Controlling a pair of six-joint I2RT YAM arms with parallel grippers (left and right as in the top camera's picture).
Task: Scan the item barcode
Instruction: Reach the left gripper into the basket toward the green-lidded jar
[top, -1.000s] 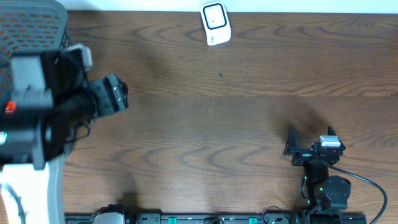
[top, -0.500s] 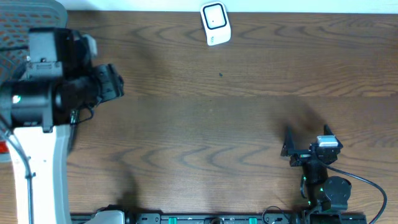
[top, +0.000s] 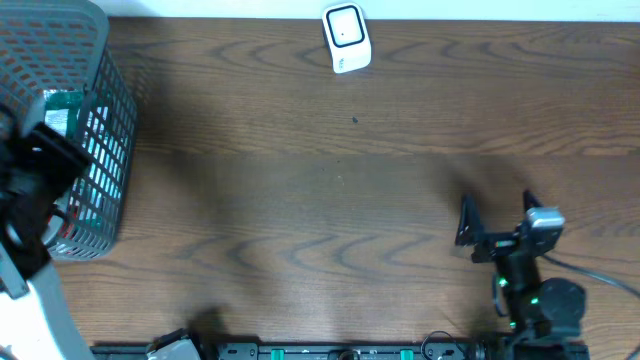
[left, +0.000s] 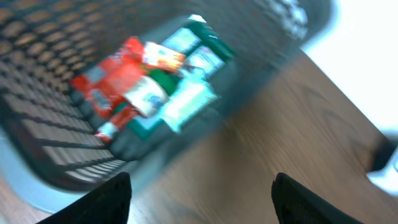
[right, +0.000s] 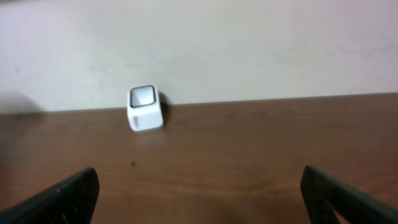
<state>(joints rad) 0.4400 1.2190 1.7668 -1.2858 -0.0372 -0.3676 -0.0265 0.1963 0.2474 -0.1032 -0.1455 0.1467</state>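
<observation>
1. Left gripper: I read its jaws as released, spread wide, with nothing between them.
2. Just ahead of it and below: mesh basket, blurred in my left wrist view. Inside lies a heap of packets, red, green and teal. These are the items to scan; none is grasped.
3. Right gripper: released, fingers wide apart, empty, well above the wooden table.
4. Far ahead of it, slightly left: white scanner, at the table's far edge by the wall.
</observation>
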